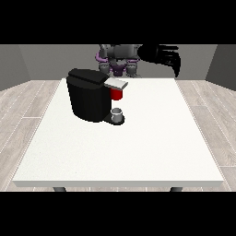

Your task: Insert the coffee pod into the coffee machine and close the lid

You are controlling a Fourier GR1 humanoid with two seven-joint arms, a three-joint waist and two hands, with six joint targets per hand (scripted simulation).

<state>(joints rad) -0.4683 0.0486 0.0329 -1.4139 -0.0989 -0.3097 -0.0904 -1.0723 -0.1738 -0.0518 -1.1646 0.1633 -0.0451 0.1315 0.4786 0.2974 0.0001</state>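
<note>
A black coffee machine (pixel 88 94) stands on the white table (pixel 138 147), left of centre. Its grey lid (pixel 115 83) juts out to the right and lies nearly level. Directly under the lid shows a red piece (pixel 116 94), which looks like the coffee pod seated in the machine. Below it, a small grey cup (pixel 117 114) rests on the machine's base. The hand at the view's right (pixel 162 55) hangs in the air above the table's far edge, to the right of the machine and apart from it, with its fingers relaxed and holding nothing. No other hand shows.
The robot's torso (pixel 120 60) is behind the table's far edge. Wooden floor surrounds the table.
</note>
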